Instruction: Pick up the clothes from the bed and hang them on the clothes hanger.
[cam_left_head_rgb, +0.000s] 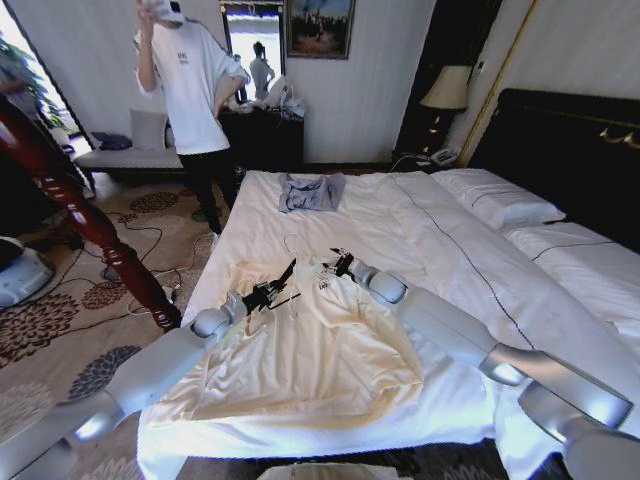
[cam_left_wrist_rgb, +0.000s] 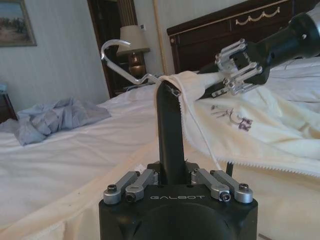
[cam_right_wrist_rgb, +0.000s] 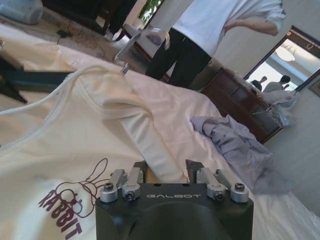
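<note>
The clothes (cam_left_head_rgb: 320, 350) are thin, soft, matt cream cloth; the clothes hanger (cam_left_wrist_rgb: 169, 130) matt black with a shiny metal hook; the bed (cam_left_head_rgb: 440, 250) smooth white sheeting.

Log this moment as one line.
left gripper: shut on hanger | right gripper: closing on shirt collar | shirt on bed

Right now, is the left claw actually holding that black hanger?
Touching. The left wrist view shows the left gripper shut on the clothes hanger, whose black bar rises straight from between its fingers.

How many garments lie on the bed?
2. The cream shirt lies at the bed's near end; the grey-blue garment lies crumpled at the far end. Others may be hidden.
</note>
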